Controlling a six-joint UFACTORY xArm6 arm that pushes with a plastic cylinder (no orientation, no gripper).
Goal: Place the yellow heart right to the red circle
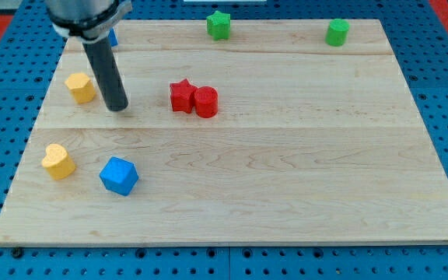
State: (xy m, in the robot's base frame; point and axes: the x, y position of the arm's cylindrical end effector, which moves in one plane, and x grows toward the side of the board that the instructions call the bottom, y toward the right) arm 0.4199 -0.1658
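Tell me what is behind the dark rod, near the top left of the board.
A blue block shows behind the rod, only a sliver at its right edge. The rest is covered, so its shape cannot be told. My tip rests right of the yellow block.

The board [286, 179] is showing pale wood with fine grain and a smooth, faintly satin face, lying on a blue perforated sheet [442, 23] that is looking like painted metal. The red circle [205, 102] and yellow heart [57, 161] are looking matt, while the rod [106, 74] is showing a dark, slightly glossy finish.
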